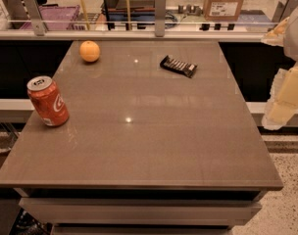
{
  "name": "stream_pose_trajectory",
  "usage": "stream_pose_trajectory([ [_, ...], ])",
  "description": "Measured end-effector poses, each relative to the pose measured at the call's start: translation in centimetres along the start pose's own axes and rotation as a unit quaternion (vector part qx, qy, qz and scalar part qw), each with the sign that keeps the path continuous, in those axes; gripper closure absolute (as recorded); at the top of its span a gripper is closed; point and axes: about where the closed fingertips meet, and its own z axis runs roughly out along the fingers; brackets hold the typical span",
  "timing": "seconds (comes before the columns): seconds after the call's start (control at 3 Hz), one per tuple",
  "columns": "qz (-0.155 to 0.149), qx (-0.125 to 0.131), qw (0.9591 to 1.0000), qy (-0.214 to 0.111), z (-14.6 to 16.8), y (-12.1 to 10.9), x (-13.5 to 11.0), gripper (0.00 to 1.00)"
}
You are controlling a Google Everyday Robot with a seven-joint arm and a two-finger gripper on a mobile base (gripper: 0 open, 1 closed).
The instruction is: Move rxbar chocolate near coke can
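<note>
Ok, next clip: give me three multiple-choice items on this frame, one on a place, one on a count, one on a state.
1. Where does the rxbar chocolate lie?
A) far half of the table, right of centre
B) at the left edge
C) at the near edge

2. How many things rest on the table?
A) two
B) three
C) five

3. What state is the rxbar chocolate in?
A) lifted in the air
B) standing on end
C) lying flat, nothing touching it

Key: 1 A, it lies well apart from the coke can at the left edge. 2 B, rxbar chocolate, coke can and orange. 3 C, the gripper hangs beyond the table's right side, clear of it.
</note>
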Motion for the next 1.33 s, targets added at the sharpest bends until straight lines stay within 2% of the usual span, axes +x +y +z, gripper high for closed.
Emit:
stream_pose_trajectory([
  [0.67,0.014,0.013,0.9997,-0.012,-1.3,-1.3,0.0,0.00],
  [1.0,0.080,0.045,0.9942,-0.056,-1.6,-3.6,1.1,0.00],
  [1.33,0.124,0.082,0.9837,-0.102,-1.6,-6.0,1.6,0.00],
])
